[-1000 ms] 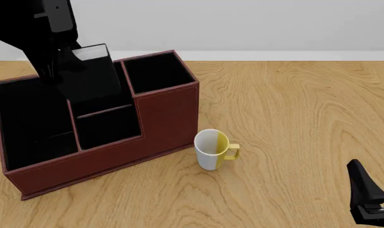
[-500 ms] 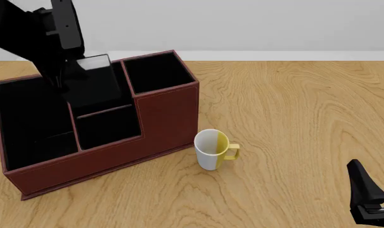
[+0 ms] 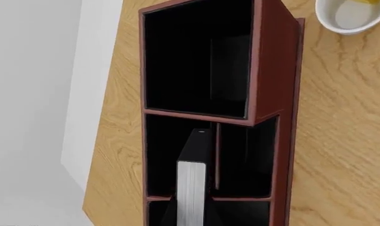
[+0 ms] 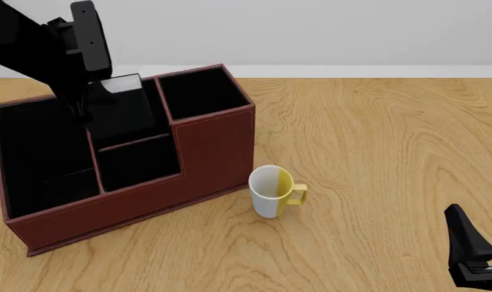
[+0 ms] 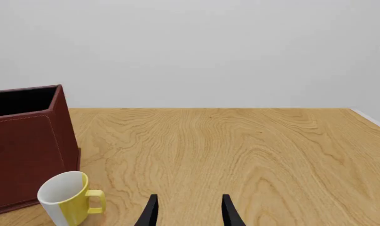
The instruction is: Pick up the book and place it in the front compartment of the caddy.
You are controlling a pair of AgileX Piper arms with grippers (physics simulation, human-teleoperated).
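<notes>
We are seeing the caddy (image 4: 124, 182) sitting on the left half of the bench (image 4: 376, 152), at about nine o'clock from the mug (image 4: 272, 191), which is standing upright just beside its near right corner. The book (image 4: 122, 112) is standing on end in the back compartment (image 3: 177, 160), the narrow middle cell behind the thin low divider (image 4: 134, 142), with its upper part rising above the cell and its white page edges (image 3: 191, 190) facing the left wrist camera. The left end effector (image 4: 82, 91) is hanging at the book's upper left, at roughly eleven o'clock from the caddy's centre; black on black, its fingers are not showing clearly in the front view, and they show only darkly at the bottom edge of the left wrist view, on either side of the book, so we cannot tell whether it is gripping the book or standing apart from it. The right end effector (image 5: 187, 209) is resting low at about five o'clock on the bench, well apart from the mug and caddy, with its two fingertips (image 5: 151, 212) spread moderately and holding nothing. The tall square cell (image 4: 199, 91) at the caddy's far right is sitting at about two to three o'clock from the book.
</notes>
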